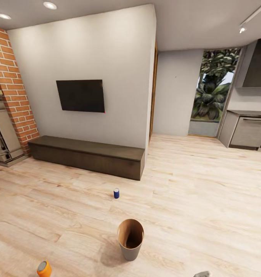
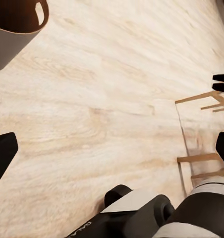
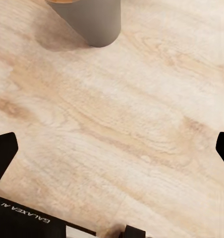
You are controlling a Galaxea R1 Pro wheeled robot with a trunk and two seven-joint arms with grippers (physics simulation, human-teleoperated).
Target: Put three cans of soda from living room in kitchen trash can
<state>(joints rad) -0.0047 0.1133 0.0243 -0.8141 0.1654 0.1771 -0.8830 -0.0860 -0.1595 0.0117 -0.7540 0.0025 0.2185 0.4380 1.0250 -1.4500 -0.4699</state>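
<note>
Standing upright on the light wood floor (image 1: 207,184), the bin (image 1: 130,238) sits near the robot, its dark inside open to the camera. A blue can (image 1: 116,193) stands beyond it, short of the long low cabinet (image 1: 88,156) under the wall television (image 1: 81,95). An orange can (image 1: 44,269) stands at the near left. Both wrist views look down on bare floor, with the left hand (image 2: 112,148) and right hand (image 3: 112,148) each spread wide and holding nothing. Kitchen cabinets (image 1: 246,130) show at far right.
</note>
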